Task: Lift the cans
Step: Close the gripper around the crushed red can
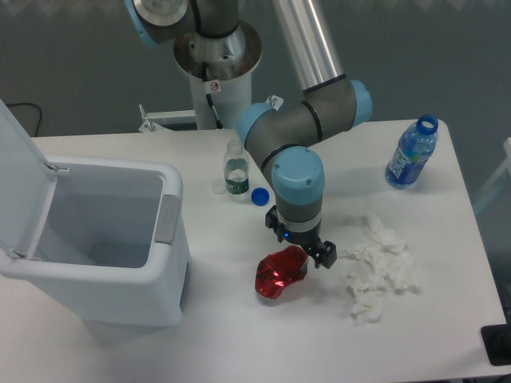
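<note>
A shiny red dented can (279, 275) lies on the white table (239, 335) in front of the arm, right of the bin. My gripper (307, 254) is low over the can's upper right end. One black finger (326, 255) shows just right of that end, touching or nearly touching it. The other finger shows at the left of the wrist, and the jaws are open, not closed on the can. The can looks to be resting on the table.
An open white bin (104, 239) stands at the left. A small clear bottle (235, 169) and a blue cap (259, 195) sit behind the gripper. White tissue wads (379, 271) lie right of the can. A blue-labelled bottle (412, 153) stands at the back right.
</note>
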Robot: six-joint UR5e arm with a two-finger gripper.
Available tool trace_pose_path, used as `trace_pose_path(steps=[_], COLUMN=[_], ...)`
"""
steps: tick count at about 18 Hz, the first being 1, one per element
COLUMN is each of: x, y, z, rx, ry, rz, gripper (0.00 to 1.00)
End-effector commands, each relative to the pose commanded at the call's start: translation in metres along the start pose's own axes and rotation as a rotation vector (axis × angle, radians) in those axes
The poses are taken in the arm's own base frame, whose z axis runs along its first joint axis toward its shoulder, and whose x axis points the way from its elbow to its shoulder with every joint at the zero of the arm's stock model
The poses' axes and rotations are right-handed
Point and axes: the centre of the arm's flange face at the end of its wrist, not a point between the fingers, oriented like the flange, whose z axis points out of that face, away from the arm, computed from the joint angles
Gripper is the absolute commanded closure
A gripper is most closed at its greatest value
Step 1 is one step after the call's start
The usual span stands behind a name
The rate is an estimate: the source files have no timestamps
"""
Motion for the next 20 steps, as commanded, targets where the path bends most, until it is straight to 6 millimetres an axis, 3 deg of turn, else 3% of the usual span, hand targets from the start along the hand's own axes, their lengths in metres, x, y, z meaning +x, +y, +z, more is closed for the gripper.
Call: trace_pose_path(steps=[20], x=[0.005], y=[-0.006], z=[0.02], rx=[-0.008], ry=[0.032], rz=[0.01], gripper=[0.0])
